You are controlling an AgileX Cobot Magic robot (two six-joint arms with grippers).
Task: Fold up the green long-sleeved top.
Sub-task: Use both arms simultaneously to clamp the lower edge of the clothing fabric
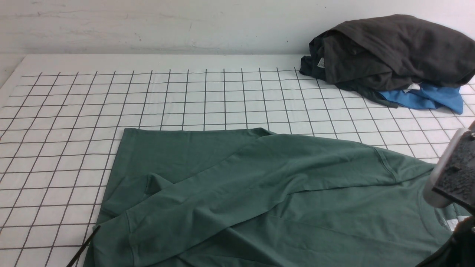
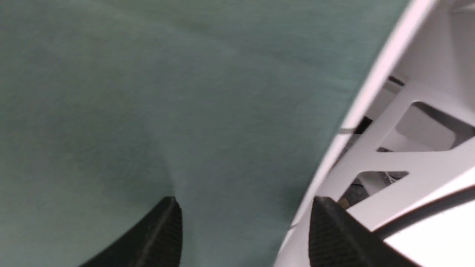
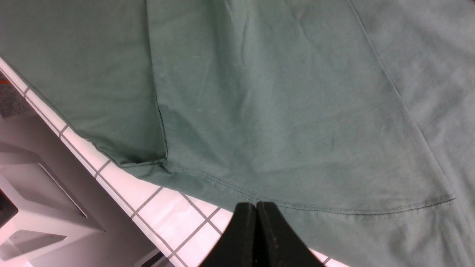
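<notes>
From the front, the green long-sleeved top (image 1: 282, 193) lies spread over the near part of the gridded table (image 1: 185, 96), one sleeve folded across it; dark garments (image 1: 389, 48) are heaped on a blue garment (image 1: 426, 98) far right. At the left wrist, the left gripper (image 2: 245, 222) stands released, jaws wide above green cloth at the table's edge. At the right wrist, the right gripper (image 3: 256, 213) is clenched, tips together high above the stitched hem.

Dark garments (image 1: 393, 48) heaped over a blue garment (image 1: 426, 98) on gridded cloth (image 1: 185, 96).

Green long-sleeved top (image 1: 282, 193) spread rumpled, sleeve folded across body.
</notes>
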